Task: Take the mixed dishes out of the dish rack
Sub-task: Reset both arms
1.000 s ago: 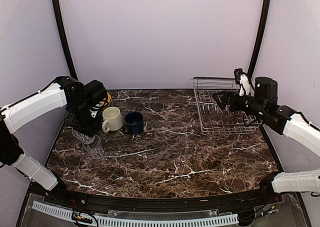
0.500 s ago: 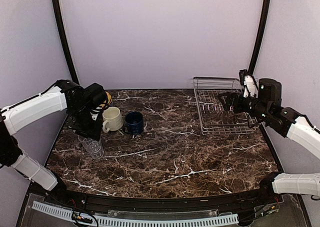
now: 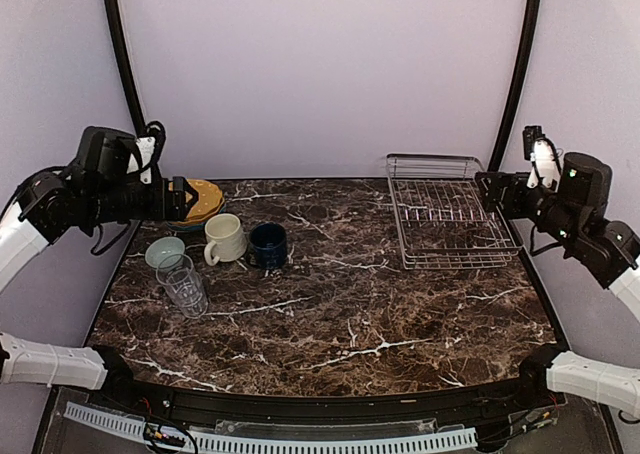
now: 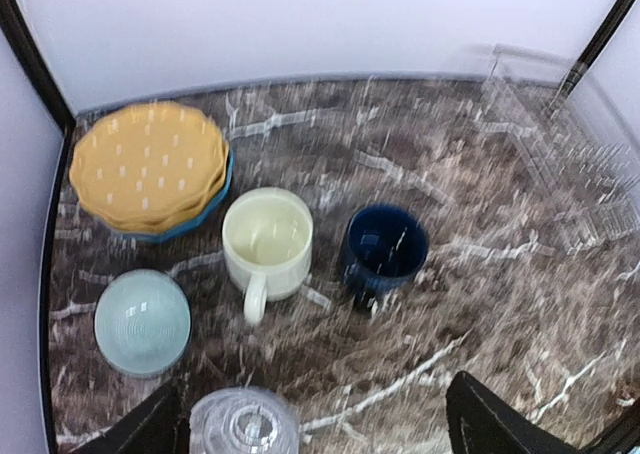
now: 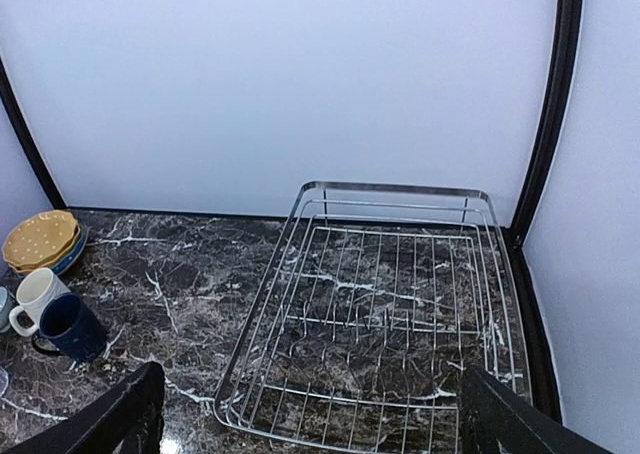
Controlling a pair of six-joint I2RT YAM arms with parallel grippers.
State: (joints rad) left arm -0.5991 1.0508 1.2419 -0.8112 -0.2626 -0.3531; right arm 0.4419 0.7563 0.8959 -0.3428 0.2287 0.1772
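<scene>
The dish rack (image 3: 459, 263) (image 5: 400, 187) stands at the back right with nothing in it. At the back left lie the yellow plates (image 3: 203, 198) (image 4: 150, 164), stacked on a blue plate (image 4: 207, 214). Beside them stand the cream mug (image 3: 224, 237) (image 4: 267, 239), the navy mug (image 3: 268, 244) (image 4: 385, 249), the pale bowl (image 3: 164, 251) (image 4: 142, 319) and the clear tumbler (image 3: 187, 289) (image 4: 245, 424). My left gripper (image 3: 180, 198) (image 4: 320, 434) hangs open high above these dishes, holding nothing. My right gripper (image 3: 490, 189) (image 5: 315, 424) is open and raised beside the rack's right edge.
Dark marbled tabletop (image 3: 350, 314) runs between the dishes and the rack. Black frame posts (image 3: 125, 64) rise at the back corners before a pale wall. The table's left edge lies close to the bowl and plates.
My left gripper opened and rose up and back to the left, away from the tumbler and bowl, uncovering the bowl. My right arm drew back to the right off the rack.
</scene>
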